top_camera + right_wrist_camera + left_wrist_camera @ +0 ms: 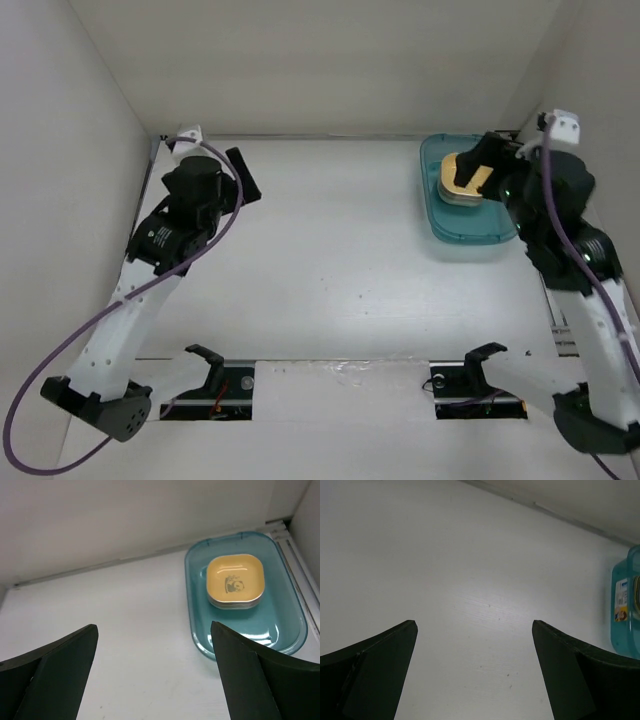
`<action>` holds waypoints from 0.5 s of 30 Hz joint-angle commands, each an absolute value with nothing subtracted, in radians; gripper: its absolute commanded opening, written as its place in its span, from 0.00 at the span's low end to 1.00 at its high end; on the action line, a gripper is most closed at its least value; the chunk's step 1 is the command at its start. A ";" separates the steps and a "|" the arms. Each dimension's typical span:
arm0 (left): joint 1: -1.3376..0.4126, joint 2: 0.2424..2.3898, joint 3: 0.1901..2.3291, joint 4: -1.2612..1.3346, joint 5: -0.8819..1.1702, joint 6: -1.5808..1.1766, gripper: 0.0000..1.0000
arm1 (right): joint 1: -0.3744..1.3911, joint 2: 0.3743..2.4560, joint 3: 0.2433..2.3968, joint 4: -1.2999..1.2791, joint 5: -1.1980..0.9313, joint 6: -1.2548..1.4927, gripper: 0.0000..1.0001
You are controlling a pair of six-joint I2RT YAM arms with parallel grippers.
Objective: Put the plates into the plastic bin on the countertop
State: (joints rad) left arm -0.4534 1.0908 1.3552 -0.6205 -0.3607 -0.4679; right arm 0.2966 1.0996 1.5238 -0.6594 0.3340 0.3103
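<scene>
The plastic bin (465,226) lies at the back right of the countertop (340,260). In it sits a stack of plates (455,181) with a yellow one on top. The right wrist view shows the bin (250,626) and the stack (235,581); the yellow top plate has a small mark in its centre, and only pale edges of those under it show. My right gripper (480,165) hangs open and empty above the bin; its jaws (154,628) stand wide apart. My left gripper (241,177) is open and empty at the back left, far from the bin, over bare countertop (474,625).
White walls close in the countertop at the back and both sides. The left wrist view shows the bin's end (624,611) with a label at its right edge. A metal rail (340,378) with two black mounts runs along the near edge.
</scene>
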 commanded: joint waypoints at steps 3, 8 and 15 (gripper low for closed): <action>-0.451 0.901 1.443 -0.684 -0.521 -0.472 1.00 | 0.466 0.840 1.505 -0.850 0.485 0.344 1.00; -0.451 0.755 1.433 -0.684 -0.572 -0.428 1.00 | 0.491 0.723 1.560 -0.994 0.474 0.331 1.00; -0.451 0.601 1.324 -0.692 -0.627 -0.463 1.00 | 0.500 0.652 1.499 -1.046 0.420 0.270 1.00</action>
